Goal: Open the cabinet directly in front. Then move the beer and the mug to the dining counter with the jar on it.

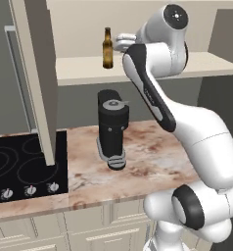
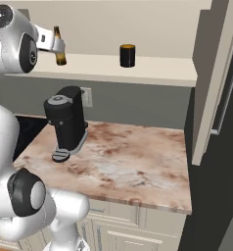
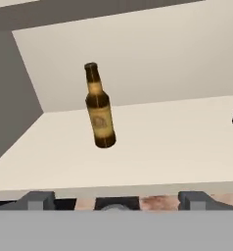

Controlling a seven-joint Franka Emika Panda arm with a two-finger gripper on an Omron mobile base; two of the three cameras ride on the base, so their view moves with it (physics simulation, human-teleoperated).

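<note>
Beer [image 3: 100, 109] upright on pale cabinet shelf [image 3: 152, 142] (end effector [image 3: 116, 200] fingertips spread below).

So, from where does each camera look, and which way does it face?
Left base view: behind the arm, to its left, facing the open cabinet and beer; the arm rises at the right.
Right base view: behind, to its right, same shelf, beer and mug; the arm is at the left.
Hand view: along the open gripper at the beer.
All three share the beer.

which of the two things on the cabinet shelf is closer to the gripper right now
The beer, the slim brown bottle at the shelf's left end. The open gripper faces it, while the mug stands apart, further right.
</note>
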